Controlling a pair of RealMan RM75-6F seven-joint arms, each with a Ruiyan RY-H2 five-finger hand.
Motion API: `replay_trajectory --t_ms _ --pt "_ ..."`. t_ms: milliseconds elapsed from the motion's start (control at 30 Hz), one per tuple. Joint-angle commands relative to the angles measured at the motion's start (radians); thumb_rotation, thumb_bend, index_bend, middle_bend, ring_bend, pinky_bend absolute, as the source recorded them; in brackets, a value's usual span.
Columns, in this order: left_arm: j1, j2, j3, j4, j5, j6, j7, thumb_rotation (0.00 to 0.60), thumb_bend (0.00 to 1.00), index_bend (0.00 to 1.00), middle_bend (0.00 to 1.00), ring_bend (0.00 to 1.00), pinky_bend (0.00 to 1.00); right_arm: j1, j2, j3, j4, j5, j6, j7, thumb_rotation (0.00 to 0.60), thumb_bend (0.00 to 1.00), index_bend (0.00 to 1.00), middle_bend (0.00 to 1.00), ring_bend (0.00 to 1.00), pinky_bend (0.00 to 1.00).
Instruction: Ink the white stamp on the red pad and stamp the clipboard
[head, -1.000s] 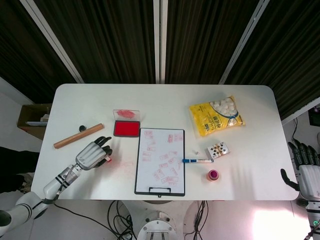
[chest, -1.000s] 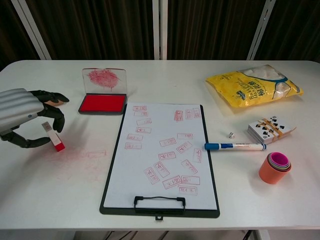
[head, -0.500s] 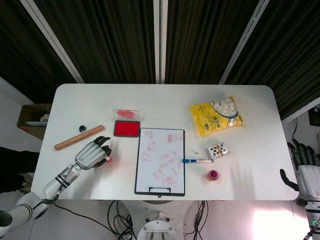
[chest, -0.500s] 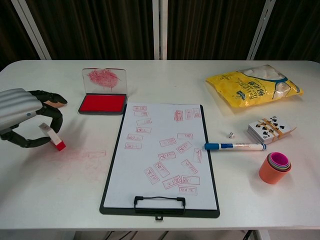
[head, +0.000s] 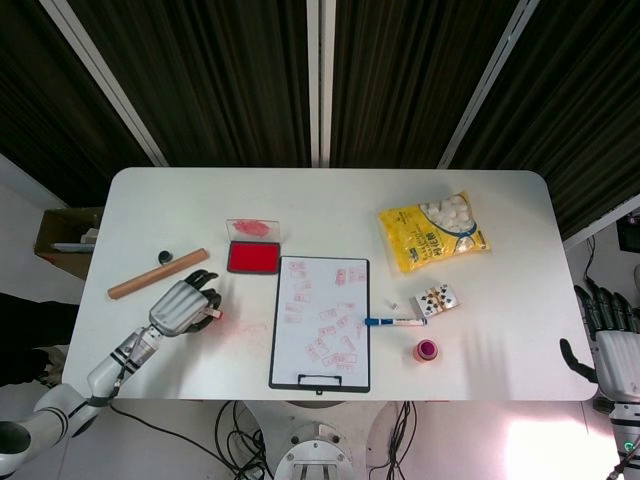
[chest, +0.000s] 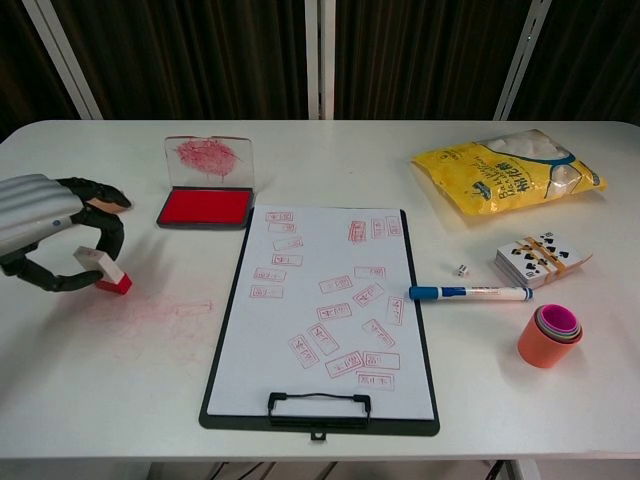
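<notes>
My left robot hand (chest: 50, 232) grasps the tilted stamp (chest: 103, 270) — I should lift it clear of the tabletop (chest: 120, 370), then press it squarely onto the pad (chest: 204, 207).

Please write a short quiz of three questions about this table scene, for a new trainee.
1. True or false: the white stamp stands on the red ink pad.
2. Which object lies nearest the blue marker? A) wooden rod B) small die C) yellow bag
3. Fill in: the stamp is at the robot's ____ hand.

Key
1. False; it is tilted over the table, at the left hand.
2. B, the small die.
3. Left.
</notes>
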Motion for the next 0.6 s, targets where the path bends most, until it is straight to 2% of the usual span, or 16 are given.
replay_trajectory --t_ms 33,367,600 --pt "0.000 -0.002 -0.003 0.003 -0.002 0.008 -0.010 0.600 0.43 0.57 0.55 0.18 0.19 0.000 -0.001 0.000 0.001 0.000 0.000 0.000 0.600 0.29 0.00 0.00 0.00 0.00" --pt "-0.024 -0.006 -0.037 -0.007 -0.030 0.009 -0.123 0.600 0.45 0.60 0.58 0.21 0.19 -0.001 -0.001 0.000 0.003 0.001 0.001 0.001 0.600 0.29 0.00 0.00 0.00 0.00" --pt "-0.110 0.001 -0.113 -0.063 -0.096 -0.089 -0.252 0.600 0.45 0.62 0.60 0.25 0.19 -0.003 0.000 0.002 0.001 0.003 0.004 0.004 0.600 0.29 0.00 0.00 0.00 0.00"
